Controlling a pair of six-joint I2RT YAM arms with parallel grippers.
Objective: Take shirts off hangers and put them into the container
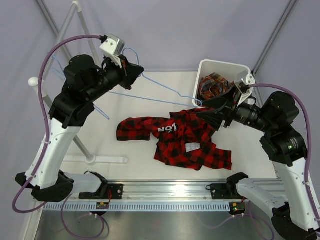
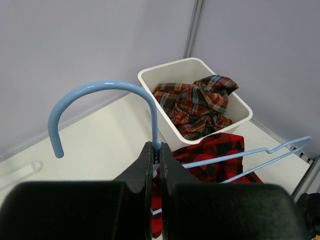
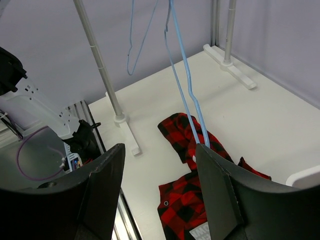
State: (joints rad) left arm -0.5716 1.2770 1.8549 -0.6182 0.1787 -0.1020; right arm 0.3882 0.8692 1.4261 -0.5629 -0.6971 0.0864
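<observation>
Top view: red-and-black check shirt (image 1: 176, 144) lying soft and rumpled on the white table (image 1: 135, 161), bare surface to its left. White, round-cornered container (image 1: 223, 64) at the far right, with the multicolour plaid shirt (image 1: 212, 85) bundled inside. Thin light-blue wire hanger (image 1: 165, 88) slanting from the left gripper (image 1: 136, 70) towards the right gripper (image 1: 208, 110).

Left wrist: jaws pinched shut on the hanger's neck, under its curved hook (image 2: 100, 87).

Right wrist: broad black fingers (image 3: 215, 190) spread wide, clamping nothing. Hanger's corner at the right finger; contact unclear. Grey rack pole (image 3: 97, 60) to the left.
</observation>
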